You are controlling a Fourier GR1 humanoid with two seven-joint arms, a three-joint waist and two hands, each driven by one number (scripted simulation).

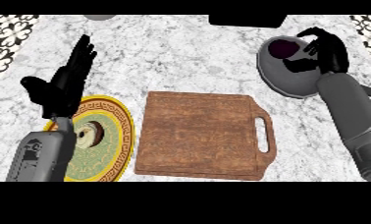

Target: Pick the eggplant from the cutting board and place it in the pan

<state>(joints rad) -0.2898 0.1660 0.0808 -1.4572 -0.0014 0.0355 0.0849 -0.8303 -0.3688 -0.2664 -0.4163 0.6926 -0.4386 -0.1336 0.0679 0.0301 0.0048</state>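
Lying nearest, the wooden cutting board [199, 134] is sitting bare. Farther left, the left hand [66, 81] is resting, fingers straight. Farthest, the right hand [325, 51] is curling beside the dark purple, rounded eggplant [281, 49] inside the grey pan [279, 78].

I see bare marble [181, 61] between the cutting board [199, 134] and far edge — open passage. The pan [279, 78] blocks the right side — the plate [116, 139] crowds the near left.
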